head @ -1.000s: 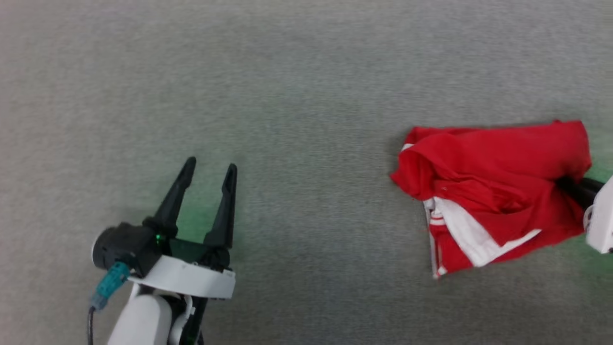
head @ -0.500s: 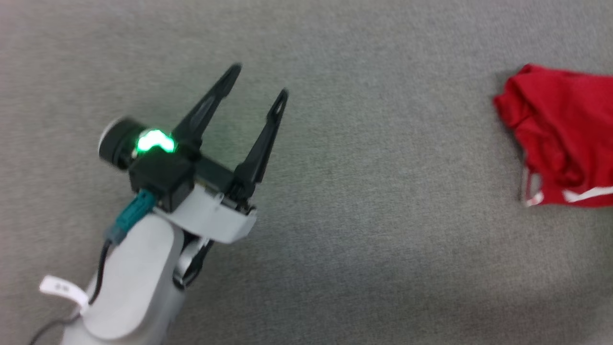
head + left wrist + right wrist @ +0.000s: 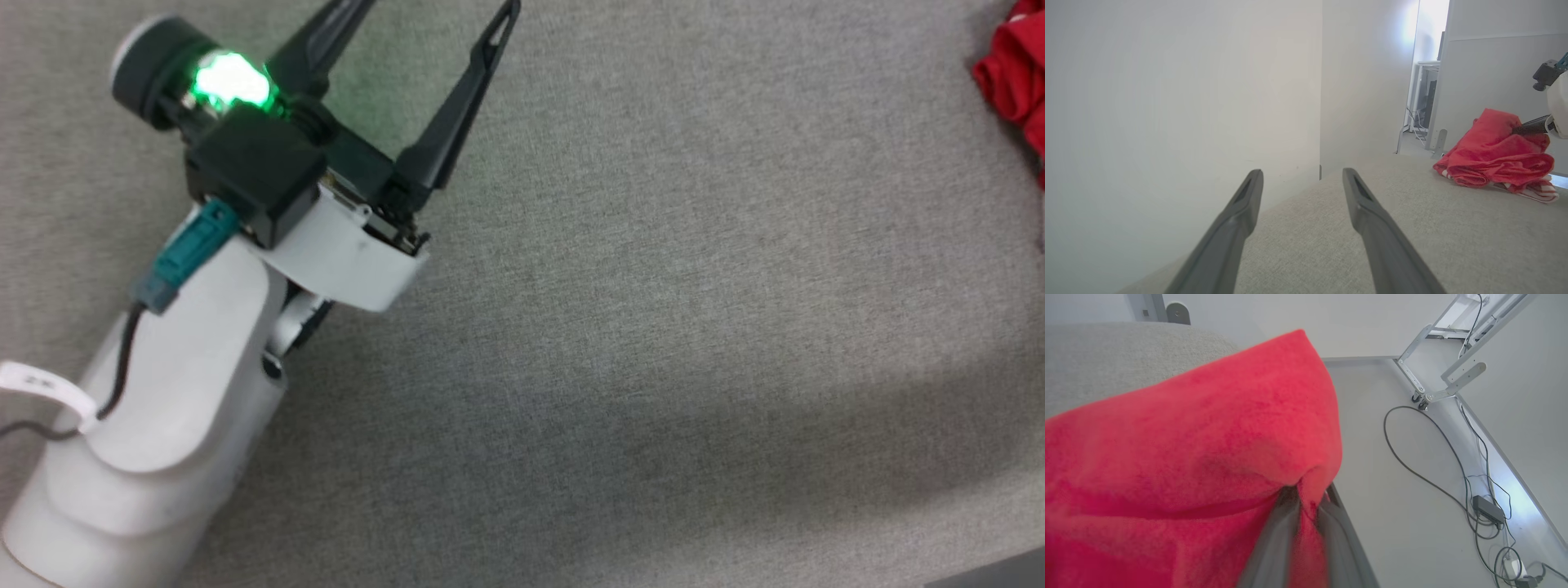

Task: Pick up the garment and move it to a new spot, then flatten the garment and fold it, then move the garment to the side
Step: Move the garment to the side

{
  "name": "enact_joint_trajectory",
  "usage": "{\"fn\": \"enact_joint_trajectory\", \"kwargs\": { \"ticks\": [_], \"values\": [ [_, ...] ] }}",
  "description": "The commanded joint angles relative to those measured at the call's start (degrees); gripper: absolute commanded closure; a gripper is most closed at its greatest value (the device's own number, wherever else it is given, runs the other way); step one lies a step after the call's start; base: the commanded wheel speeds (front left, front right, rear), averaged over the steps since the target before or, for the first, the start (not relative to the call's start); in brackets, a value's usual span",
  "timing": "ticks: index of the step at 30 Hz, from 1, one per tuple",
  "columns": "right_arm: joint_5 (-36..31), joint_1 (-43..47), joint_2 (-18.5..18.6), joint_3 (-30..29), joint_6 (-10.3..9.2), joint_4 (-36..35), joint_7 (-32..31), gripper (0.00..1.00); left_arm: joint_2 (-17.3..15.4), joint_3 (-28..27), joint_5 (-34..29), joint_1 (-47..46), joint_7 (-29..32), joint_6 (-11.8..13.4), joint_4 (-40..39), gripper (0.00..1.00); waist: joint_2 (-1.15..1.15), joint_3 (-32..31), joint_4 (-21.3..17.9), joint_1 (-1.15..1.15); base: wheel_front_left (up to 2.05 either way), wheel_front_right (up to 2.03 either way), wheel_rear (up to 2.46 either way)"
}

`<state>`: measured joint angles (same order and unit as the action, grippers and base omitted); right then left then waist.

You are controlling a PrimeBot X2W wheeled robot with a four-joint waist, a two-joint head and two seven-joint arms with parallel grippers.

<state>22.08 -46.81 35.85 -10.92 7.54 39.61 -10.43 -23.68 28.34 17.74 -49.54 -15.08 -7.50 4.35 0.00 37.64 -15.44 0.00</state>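
The garment point(image 3: 1494, 159) is a crumpled red heap with a bit of striped trim showing, lying on the grey table far to the right of my left gripper. In the head view only its red edge point(image 3: 1016, 73) shows at the upper right. My right gripper point(image 3: 1306, 500) is shut on a fold of the red cloth, and its dark finger point(image 3: 1529, 125) shows pinching the top of the heap. My left gripper point(image 3: 433, 8) is open and holds nothing, hovering over bare table point(image 3: 1302, 175). The lettering is hidden.
Grey fabric covers the table point(image 3: 653, 327), and its dark edge point(image 3: 996, 572) shows at the lower right. White walls point(image 3: 1167, 102) stand close behind the table. On the floor beyond the garment lie cables point(image 3: 1425, 469), a power brick point(image 3: 1488, 510) and a wheeled metal frame point(image 3: 1437, 392).
The whole head picture has shifted, so the camera moved. The garment has gone from mid-right to the right edge, farther from my left gripper, which now looks larger and higher and is still open.
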Motion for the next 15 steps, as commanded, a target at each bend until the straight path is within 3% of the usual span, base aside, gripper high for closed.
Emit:
{"fn": "enact_joint_trajectory", "kwargs": {
  "ticks": [1,14,15],
  "values": [
    [-1.1,-2.0,-0.2,0.3,-0.11,1.3,1.2,1.00,-0.5,0.2,0.5,-1.2,-0.1,0.1,0.1,0.00,0.00,2.6,-1.1,0.00,0.00,0.00,0.00],
    [-10.0,-13.6,-2.2,0.4,-0.11,19.8,11.4,1.00,-2.5,1.0,0.8,-4.0,-0.1,0.1,1.2,0.00,0.00,4.3,-0.5,0.00,0.00,0.00,0.00],
    [-10.3,-14.0,-2.4,0.5,-0.11,20.8,12.1,0.93,-2.4,1.0,0.9,-3.8,-0.1,0.1,1.2,0.00,0.00,4.0,-0.4,0.00,0.00,0.00,0.00]
  ]
}}
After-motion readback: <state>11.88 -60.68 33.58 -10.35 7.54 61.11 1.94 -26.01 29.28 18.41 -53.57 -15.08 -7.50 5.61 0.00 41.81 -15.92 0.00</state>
